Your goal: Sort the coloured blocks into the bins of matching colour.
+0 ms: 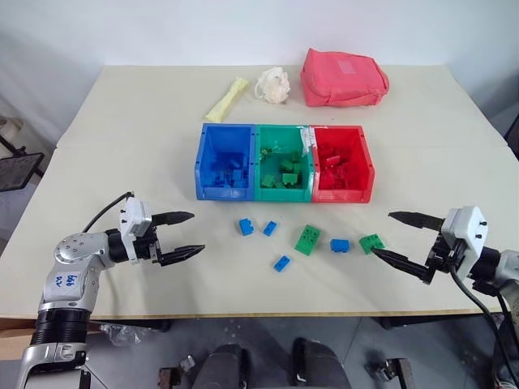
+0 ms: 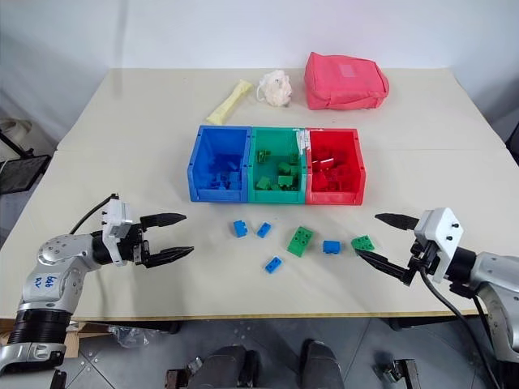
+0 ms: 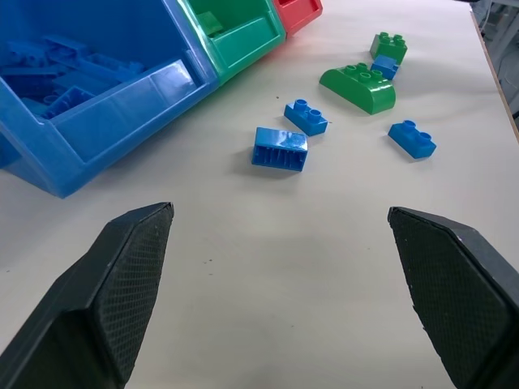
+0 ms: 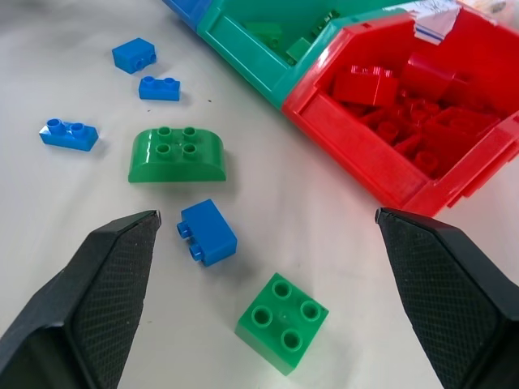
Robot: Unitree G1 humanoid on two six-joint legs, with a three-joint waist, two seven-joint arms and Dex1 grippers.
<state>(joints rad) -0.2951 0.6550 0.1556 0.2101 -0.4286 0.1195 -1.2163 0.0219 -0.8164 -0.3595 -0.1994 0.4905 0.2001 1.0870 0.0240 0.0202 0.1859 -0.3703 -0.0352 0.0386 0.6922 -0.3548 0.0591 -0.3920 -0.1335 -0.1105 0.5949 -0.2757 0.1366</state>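
Three joined bins stand mid-table: blue (image 1: 223,191), green (image 1: 284,193) and red (image 1: 342,194), each holding bricks of its own colour. In front of them several small blue blocks lie loose, one (image 1: 246,226) nearest the blue bin and another (image 1: 340,245) between two green blocks. The green blocks are a rounded one (image 1: 307,239) and a square one (image 1: 372,243). My left gripper (image 1: 197,232) hovers open at the left, pointing toward the blocks, nothing between its fingers. My right gripper (image 1: 382,234) is open too, its lower finger close beside the square green block (image 4: 282,322).
A pink-red fabric pouch (image 1: 343,77), a white fluffy item (image 1: 274,84) and a yellow packet (image 1: 226,99) lie at the far side of the table. The table's front edge (image 1: 243,312) runs just below both grippers.
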